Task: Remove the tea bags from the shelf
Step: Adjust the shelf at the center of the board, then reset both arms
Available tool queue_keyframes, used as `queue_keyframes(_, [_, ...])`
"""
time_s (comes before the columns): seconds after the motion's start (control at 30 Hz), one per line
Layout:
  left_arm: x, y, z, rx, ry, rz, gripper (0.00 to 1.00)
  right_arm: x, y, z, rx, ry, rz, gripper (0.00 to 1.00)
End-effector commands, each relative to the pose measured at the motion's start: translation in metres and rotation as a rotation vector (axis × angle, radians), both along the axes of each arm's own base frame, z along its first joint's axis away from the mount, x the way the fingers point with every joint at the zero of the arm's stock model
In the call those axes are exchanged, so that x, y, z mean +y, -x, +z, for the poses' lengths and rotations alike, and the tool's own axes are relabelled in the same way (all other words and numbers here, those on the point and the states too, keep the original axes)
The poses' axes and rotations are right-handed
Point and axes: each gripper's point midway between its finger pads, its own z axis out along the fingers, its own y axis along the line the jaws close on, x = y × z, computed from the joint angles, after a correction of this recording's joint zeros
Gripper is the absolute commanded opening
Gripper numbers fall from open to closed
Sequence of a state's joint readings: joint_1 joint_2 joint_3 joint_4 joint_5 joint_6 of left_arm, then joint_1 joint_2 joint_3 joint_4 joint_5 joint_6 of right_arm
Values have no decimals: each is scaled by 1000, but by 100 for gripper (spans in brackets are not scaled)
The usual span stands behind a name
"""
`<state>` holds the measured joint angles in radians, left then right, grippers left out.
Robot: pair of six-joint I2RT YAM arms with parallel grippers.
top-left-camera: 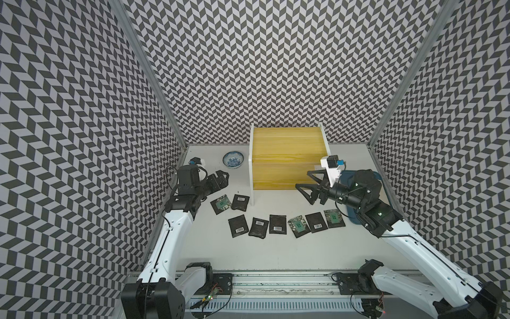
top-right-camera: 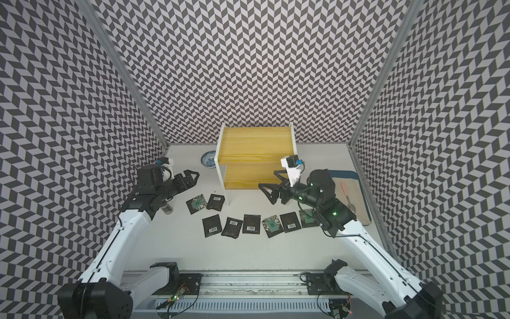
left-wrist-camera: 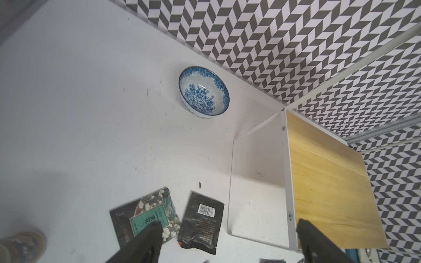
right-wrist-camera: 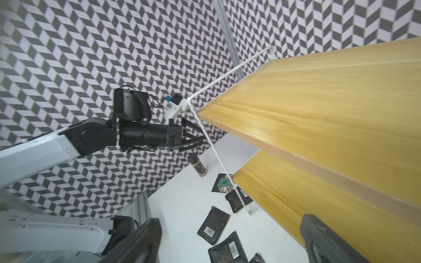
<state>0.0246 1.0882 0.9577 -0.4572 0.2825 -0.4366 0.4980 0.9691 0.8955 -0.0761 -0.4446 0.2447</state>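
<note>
Several tea bags lie flat on the white table in front of the shelf (top-left-camera: 287, 157), whose two yellow boards are bare. Two tea bags, one green-faced (top-left-camera: 221, 203) and one black (top-left-camera: 240, 202), sit by the shelf's left frame; they also show in the left wrist view (left-wrist-camera: 201, 223). The others form a row (top-left-camera: 277, 224) nearer the front. My left gripper (top-left-camera: 222, 176) hovers open left of the shelf, above those two bags (left-wrist-camera: 230, 225). My right gripper (top-left-camera: 302, 179) moves open high in front of the shelf, holding nothing.
A blue-and-white bowl (top-left-camera: 233, 159) stands left of the shelf near the back wall. A small spice jar (top-right-camera: 167, 208) stands under the left arm. A dark blue tray (top-right-camera: 342, 173) with a pink-handled spoon (top-right-camera: 346, 193) lies at the right, behind the right arm.
</note>
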Motion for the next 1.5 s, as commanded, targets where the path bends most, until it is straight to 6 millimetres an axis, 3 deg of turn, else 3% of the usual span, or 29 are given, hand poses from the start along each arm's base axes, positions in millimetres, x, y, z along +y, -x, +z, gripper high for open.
queue_keyframes(0.0, [10, -10, 20, -33, -76, 38, 100, -36, -23, 17, -41, 4, -184, 100])
queue_keyframes(0.2, [29, -30, 44, -118, -151, 129, 100, -128, -76, 15, -3, -17, -550, 99])
queue_keyframes(0.33, [53, -40, 46, -167, -245, 225, 100, -207, -101, 2, -1, 2, -898, 100])
queue_keyframes(0.4, [61, -44, 38, -155, -262, 251, 100, -225, -106, -2, 10, -7, -949, 99])
queue_keyframes(0.6, [68, -47, 15, -129, -257, 268, 100, -229, -108, -9, 6, -36, -960, 100])
queue_keyframes(0.73, [69, -43, 10, -216, -273, 271, 100, -248, -110, -33, 11, 27, -1066, 100])
queue_keyframes(0.9, [79, -46, -11, -220, -376, 282, 100, -273, -111, -65, 19, 79, -1211, 99])
queue_keyframes(1.17, [96, -51, -24, -267, -534, 316, 100, -297, -107, -107, 18, 183, -1345, 99])
queue_keyframes(1.47, [90, -54, -61, -303, -521, 289, 100, -312, -93, -134, -8, 231, -1413, 99])
